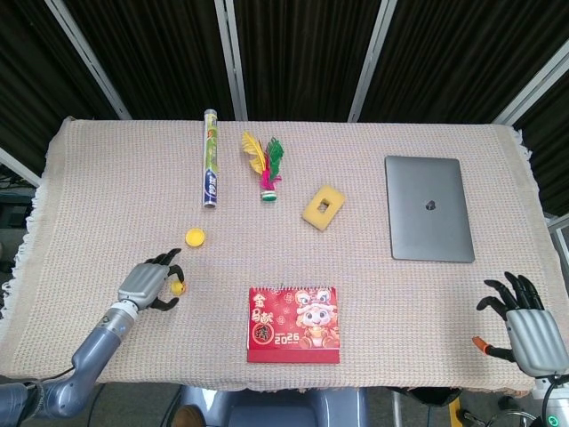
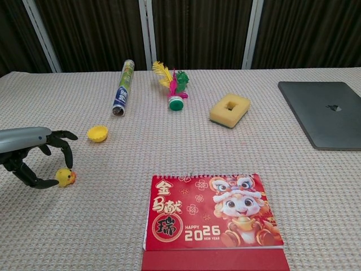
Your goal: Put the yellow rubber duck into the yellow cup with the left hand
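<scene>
**Duck Grasp, Left Hand: Risk Check**

The yellow rubber duck [image 2: 65, 177] sits on the surface [image 2: 113, 226] at the lower left of the chest view, upright as far as the frame shows. Your left hand [image 2: 31, 155] arches over it with the fingers [image 2: 63, 148] curled around it; one lower fingertip touches the duck's side. The fingers are not clenched on the duck, and it does not appear lifted, so treat the grasp as incomplete.

The yellow cup [image 2: 97, 133] stands near the duck, toward the upper right of it in the chest view, mouth up and apart from the hand.

Your right hand [image 1: 524, 325] rests at the lower right of the head view, fingers spread, grasping nothing.

Hazards from here:

1. The duck is small and rounded. If you close the fingers off-centre, expect it to squirt out sideways or roll.
2. The cup is shallow and light. A fingertip brushing its rim during release may tip or push it.
3. The opening is narrow. Release only when the duck is directly above it, or it may bounce off the rim.
</scene>
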Motion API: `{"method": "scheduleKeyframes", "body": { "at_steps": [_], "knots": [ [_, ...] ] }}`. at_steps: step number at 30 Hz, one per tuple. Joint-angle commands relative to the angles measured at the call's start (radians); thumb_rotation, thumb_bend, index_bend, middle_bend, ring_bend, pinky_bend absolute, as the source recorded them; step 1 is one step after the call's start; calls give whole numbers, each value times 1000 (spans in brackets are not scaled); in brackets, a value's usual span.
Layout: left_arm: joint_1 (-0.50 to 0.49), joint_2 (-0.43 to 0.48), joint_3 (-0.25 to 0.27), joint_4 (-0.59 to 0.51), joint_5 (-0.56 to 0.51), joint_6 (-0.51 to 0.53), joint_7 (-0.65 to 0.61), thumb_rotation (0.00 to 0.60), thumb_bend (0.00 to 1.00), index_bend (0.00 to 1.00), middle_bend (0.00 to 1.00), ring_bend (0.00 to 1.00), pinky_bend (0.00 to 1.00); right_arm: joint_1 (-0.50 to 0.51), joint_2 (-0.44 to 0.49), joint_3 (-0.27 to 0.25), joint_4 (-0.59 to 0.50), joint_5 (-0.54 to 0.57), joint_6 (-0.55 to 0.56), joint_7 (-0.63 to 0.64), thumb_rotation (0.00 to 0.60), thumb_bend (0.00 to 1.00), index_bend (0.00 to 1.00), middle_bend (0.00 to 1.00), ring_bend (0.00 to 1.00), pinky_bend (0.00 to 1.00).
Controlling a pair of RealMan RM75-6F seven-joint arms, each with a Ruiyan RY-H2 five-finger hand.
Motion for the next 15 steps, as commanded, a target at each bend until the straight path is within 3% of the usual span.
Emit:
{"method": "scheduleKeyframes", "body": {
  "at_steps": [1, 15],
  "knots": [
    [4, 3, 6, 8, 1, -3, -7, 600, 326, 383, 0, 80, 182, 0, 0, 0, 0, 0, 0, -1, 600, 29, 444, 189, 0, 0],
    [1, -19, 9, 41, -5, -21, -27, 600, 326, 385, 0, 81, 182, -1, 0, 2, 1, 4, -1, 4, 600, 30, 444, 189, 0, 0]
  ]
}}
